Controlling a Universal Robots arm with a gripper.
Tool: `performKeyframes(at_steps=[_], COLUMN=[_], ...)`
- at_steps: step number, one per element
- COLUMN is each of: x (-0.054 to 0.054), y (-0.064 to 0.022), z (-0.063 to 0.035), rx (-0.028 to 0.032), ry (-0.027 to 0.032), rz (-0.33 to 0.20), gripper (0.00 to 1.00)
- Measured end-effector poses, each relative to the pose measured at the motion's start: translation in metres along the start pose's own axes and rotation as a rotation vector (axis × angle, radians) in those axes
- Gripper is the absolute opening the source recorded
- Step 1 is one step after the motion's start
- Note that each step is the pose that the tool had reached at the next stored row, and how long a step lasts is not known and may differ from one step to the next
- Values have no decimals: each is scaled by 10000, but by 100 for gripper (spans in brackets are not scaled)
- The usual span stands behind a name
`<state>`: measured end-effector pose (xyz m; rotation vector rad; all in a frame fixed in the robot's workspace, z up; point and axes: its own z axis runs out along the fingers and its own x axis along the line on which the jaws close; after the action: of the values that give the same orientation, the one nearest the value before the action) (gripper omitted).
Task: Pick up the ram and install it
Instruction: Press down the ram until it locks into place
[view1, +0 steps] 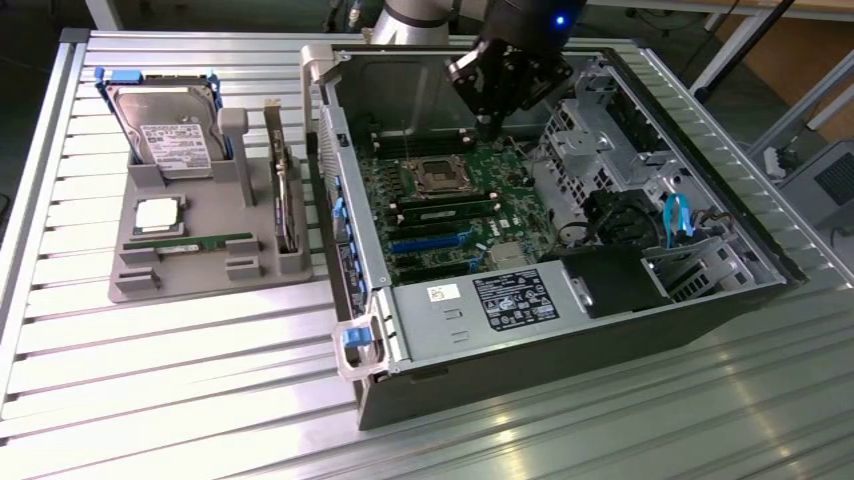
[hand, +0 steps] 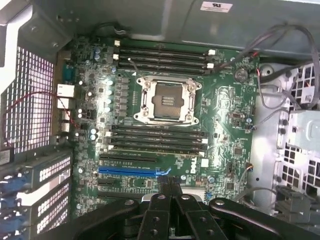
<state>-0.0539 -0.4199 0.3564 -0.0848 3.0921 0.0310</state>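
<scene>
The ram (view1: 191, 243) is a slim green stick lying flat in the grey holder tray (view1: 267, 268) on the exterior view's left, outside the computer. My gripper (view1: 495, 127) hangs inside the open computer case (view1: 574, 330), over the far part of the motherboard (view1: 461, 215), well away from the ram. In the wrist view the gripper (hand: 167, 178) points down at the board, its two dark fingers (hand: 162, 186) pressed together with nothing between them. Long black memory slots (hand: 162, 56) run on one side of the open processor socket (hand: 166, 98), and more slots (hand: 157, 140) on the other.
On the tray also sit a hard drive (view1: 167, 125), a square silver processor chip (view1: 158, 213) and a dark expansion card (view1: 280, 190) standing on edge. The case's walls, drive cages (view1: 601, 130), cables (view1: 674, 215) and power supply (view1: 514, 298) surround the motherboard.
</scene>
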Motion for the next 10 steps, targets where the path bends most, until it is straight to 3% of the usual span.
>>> performKeyframes(at_steps=[3, 8, 10], x=[0, -52, -58], y=[1, -3, -3], z=[0, 4, 4], rx=[-7, -16, -16], ry=[-7, 208, 235], rz=[309, 314, 314], gripper=[9, 9, 9])
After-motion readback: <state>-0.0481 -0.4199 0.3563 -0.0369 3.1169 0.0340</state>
